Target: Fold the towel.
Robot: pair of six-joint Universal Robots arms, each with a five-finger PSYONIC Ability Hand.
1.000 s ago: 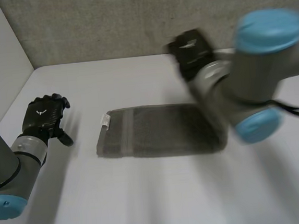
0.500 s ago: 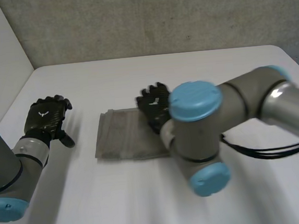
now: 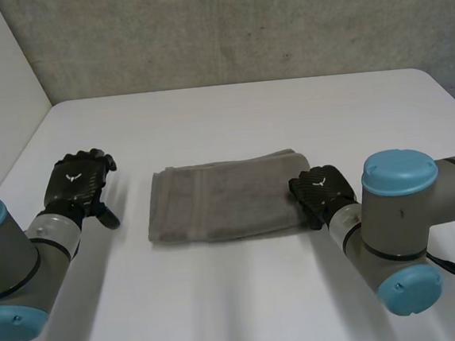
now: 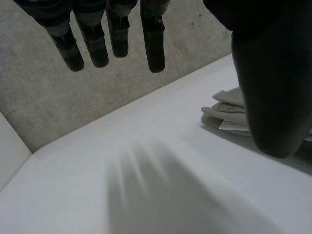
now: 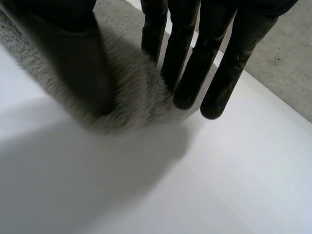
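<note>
**Grey towel folded on the bench, right hand at its end**

Closest in are the two grey arms with light-blue caps. The left arm (image 3: 16, 265) is on one side and the right arm (image 3: 407, 215) is on the other. Both reach out over the white bench (image 3: 239, 305).

A little further out are the hands. The black left hand (image 3: 76, 184) is over the bench, near the towel's left end but not touching it. Its fingers (image 4: 153, 44) are straight and a bit spread, its thumb sticks out to the side, and it holds nothing.

The black right hand (image 3: 323, 192) is at the right end of the soft grey folded towel (image 3: 222, 203). Its fingers (image 5: 178, 48) are straight and lie along one side of that round, puffy end. The tips poke out past the cloth, over the bench. The thumb is on the other side, so the end of the towel sits between thumb and fingers. The fingers are not curled round the cloth.

The towel lies flat in the middle of the bench, between the two hands, with its long side running from left to right. In the left wrist view its left end shows layers stacked up, with a small white tag (image 4: 234, 125) on them.

Past the towel the bench runs on to its far edge. Behind that stands a rough grey wall (image 3: 239, 26).
</note>
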